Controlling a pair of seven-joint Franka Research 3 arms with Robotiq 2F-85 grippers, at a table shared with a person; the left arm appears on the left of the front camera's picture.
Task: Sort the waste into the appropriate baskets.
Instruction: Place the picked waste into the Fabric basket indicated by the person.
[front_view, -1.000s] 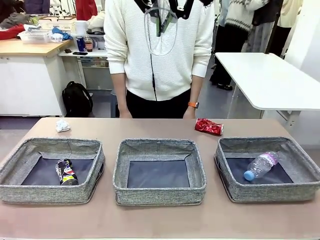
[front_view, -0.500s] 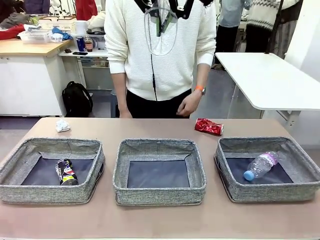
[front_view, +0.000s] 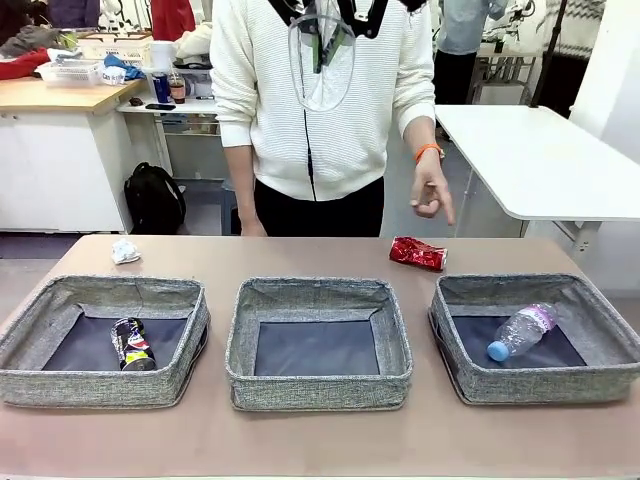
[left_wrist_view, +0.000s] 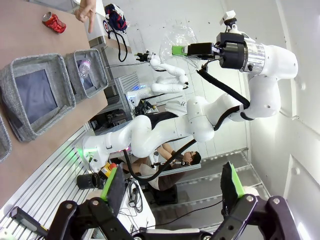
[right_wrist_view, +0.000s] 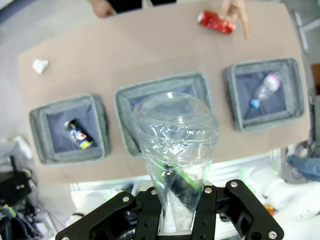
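Three grey baskets stand in a row. The left basket (front_view: 100, 386) holds a dark can (front_view: 132, 345), the middle basket (front_view: 316, 350) holds nothing, and the right basket (front_view: 545, 384) holds a clear bottle (front_view: 522, 331). A red can (front_view: 417, 253) lies on the table behind the right basket, under the person's pointing hand (front_view: 432, 194). A white paper wad (front_view: 125, 250) lies at the far left. High above the table, my right gripper (right_wrist_view: 176, 192) is shut on a clear plastic cup. My left gripper (left_wrist_view: 172, 187) is open with nothing in it.
The person stands at the table's far side, one finger (right_wrist_view: 245, 30) aimed down beside the red can (right_wrist_view: 216, 22). A white table (front_view: 540, 160) stands behind at the right. In the left wrist view, the right arm (left_wrist_view: 250, 55) is raised high beside the table.
The person's hand has risen from the far table edge and now points down towards the red can. The baskets and waste have not moved.
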